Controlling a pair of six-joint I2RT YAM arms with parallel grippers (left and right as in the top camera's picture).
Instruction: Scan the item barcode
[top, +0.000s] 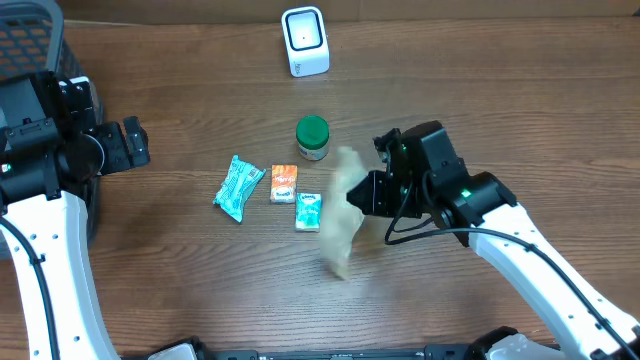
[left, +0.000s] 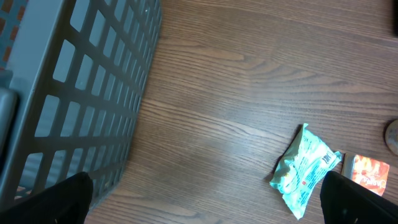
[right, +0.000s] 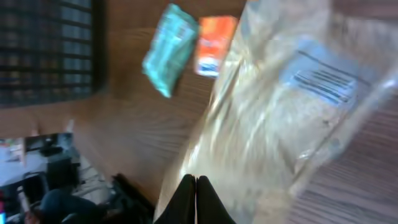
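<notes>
Hanging from the right gripper (top: 360, 196), a whitish, crinkled plastic bag (top: 340, 215) shows as a pale blur in the overhead view, just right of the row of small goods on the wooden table (top: 180, 290). The right wrist view shows the black fingertips (right: 189, 200) pinched tight together on the bag's film. A pale blue label with lines of print sits high on the bag, facing that camera. Whether the bag's lower end touches the wood cannot be told.

Beside the bag lies a small teal box (top: 309, 212). Beyond it is an orange box (top: 284, 184), with a teal foil packet (top: 238, 187) to its left, all flat on the table and close to one another. A little farther back a jar with a green lid (top: 312, 138) stands upright.

Off to the left, the left gripper (top: 138, 143) hovers with its jaws spread wide and nothing between them, just beside the grey mesh basket (top: 30, 40). It is well apart from the goods.

At the far edge of the table the white scanner (top: 305, 42) stands alone, well apart from the bag.
</notes>
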